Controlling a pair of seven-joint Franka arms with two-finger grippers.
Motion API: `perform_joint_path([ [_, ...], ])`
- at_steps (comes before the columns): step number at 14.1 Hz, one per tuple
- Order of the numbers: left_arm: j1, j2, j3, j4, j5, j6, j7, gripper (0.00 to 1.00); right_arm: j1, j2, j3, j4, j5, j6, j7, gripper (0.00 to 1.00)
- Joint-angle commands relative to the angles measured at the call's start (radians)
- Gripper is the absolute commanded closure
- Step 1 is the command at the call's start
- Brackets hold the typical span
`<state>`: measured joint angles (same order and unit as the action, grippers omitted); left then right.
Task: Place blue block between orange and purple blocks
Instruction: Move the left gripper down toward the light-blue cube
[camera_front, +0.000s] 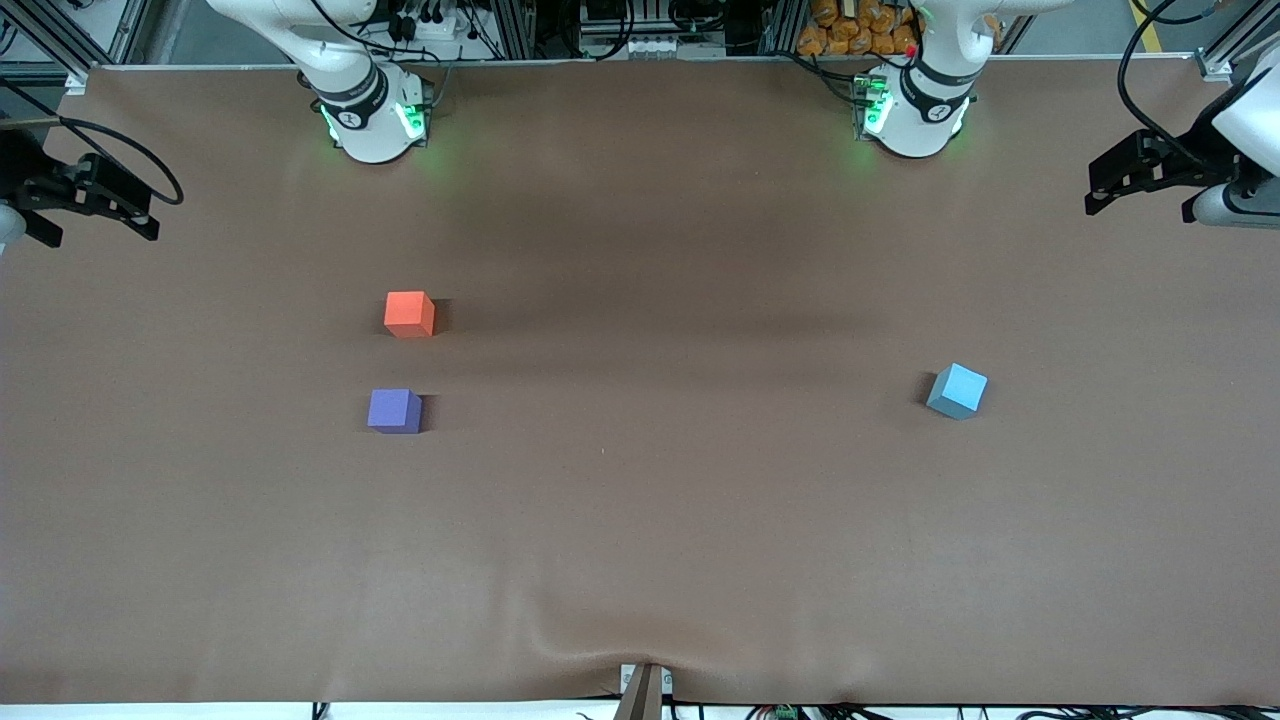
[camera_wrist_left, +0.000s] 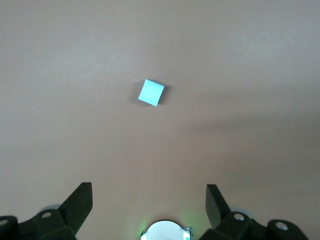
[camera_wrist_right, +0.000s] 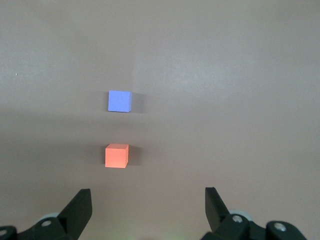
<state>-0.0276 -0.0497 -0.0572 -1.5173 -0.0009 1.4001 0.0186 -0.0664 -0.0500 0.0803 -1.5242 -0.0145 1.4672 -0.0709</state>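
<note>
1. On the brown table (camera_front: 640, 520), toward the left arm's end, sits the blue block (camera_front: 957, 390), turned a little askew to the table's edge and with nothing touching it.
2. Toward the right arm's end, well apart from the blue block, stand the orange block (camera_front: 409, 314) and the purple block (camera_front: 394, 410). The orange one lies farther from the front camera and the purple one nearer, with a bare gap of table between them.
3. From the right wrist view the same pair shows in line, the purple block (camera_wrist_right: 119, 101) and the orange block (camera_wrist_right: 116, 155), both flat on the table and squared to each other.
4. Up at the left arm's end of the table hangs the left gripper (camera_wrist_left: 149, 200), high over the table; its dark fingers (camera_wrist_left: 80, 202) are spread wide apart and hold nothing. The blue block (camera_wrist_left: 151, 92) lies on the table below it, clear of the fingers.
5. Up at the right arm's end hangs the right gripper (camera_wrist_right: 148, 202), also high over the table, its fingers (camera_wrist_right: 79, 205) likewise spread wide and empty, with the orange block lying closer to it than the purple one.
6. Both arms are drawn back toward their bases, waiting.
</note>
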Motion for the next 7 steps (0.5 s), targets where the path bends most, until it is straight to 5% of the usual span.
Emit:
perform_joint_path([
  [1,0.0,0.005,0.003,0.019,-0.01,-0.021,0.027,0.0,0.004,-0.034,-0.004,-0.034,0.018,0.012,0.014,0.0],
  [7,-0.014,0.057,-0.004,0.02,0.002,-0.021,0.014,0.0,0.004,-0.034,-0.004,-0.037,0.018,0.012,0.014,0.0],
])
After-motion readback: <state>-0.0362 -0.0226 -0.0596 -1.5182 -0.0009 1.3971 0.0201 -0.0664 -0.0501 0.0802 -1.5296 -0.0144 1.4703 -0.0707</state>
